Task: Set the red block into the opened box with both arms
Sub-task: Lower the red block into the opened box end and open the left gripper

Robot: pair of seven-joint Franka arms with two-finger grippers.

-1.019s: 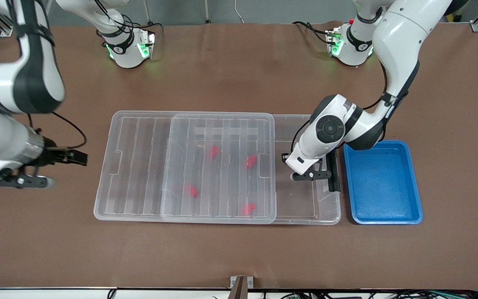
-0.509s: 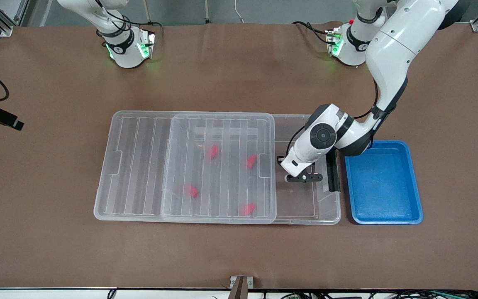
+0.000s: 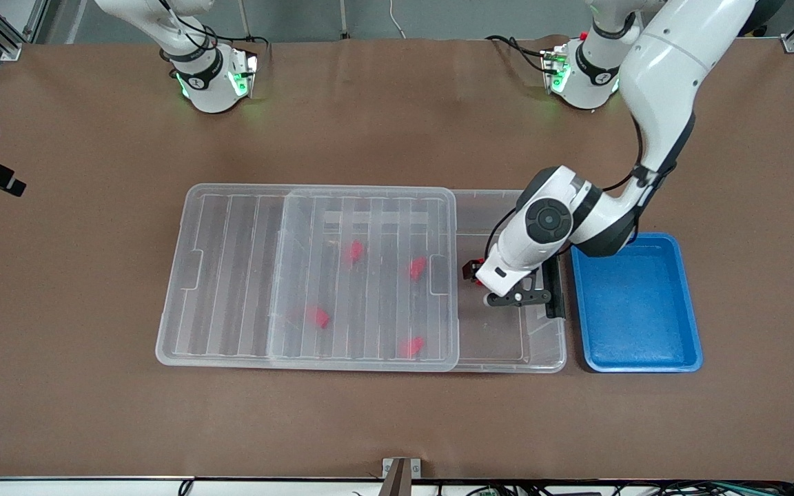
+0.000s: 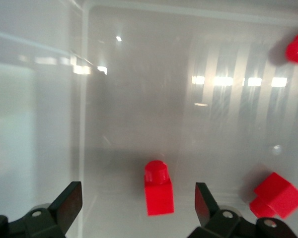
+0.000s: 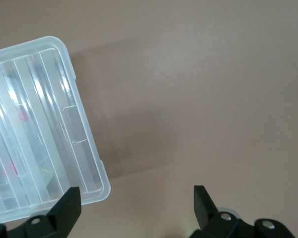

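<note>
Left wrist view: left pincer (image 4: 134, 208) spread wide, red block (image 4: 158, 188) lying loose between its fingers on box (image 3: 507, 344) floor. Right pincer (image 5: 134, 208) wide over bare tabletop (image 5: 213, 99), at lid's (image 5: 39, 124) nine o'clock.

Glossy red plastic block (image 4: 158, 188); clear ribbed plastic box (image 3: 507, 351); matt brown table (image 3: 397, 427)

A red block (image 4: 158, 188) (stub end up in the left wrist view) is seen lying flat inside the clear box (image 3: 507, 358).
</note>
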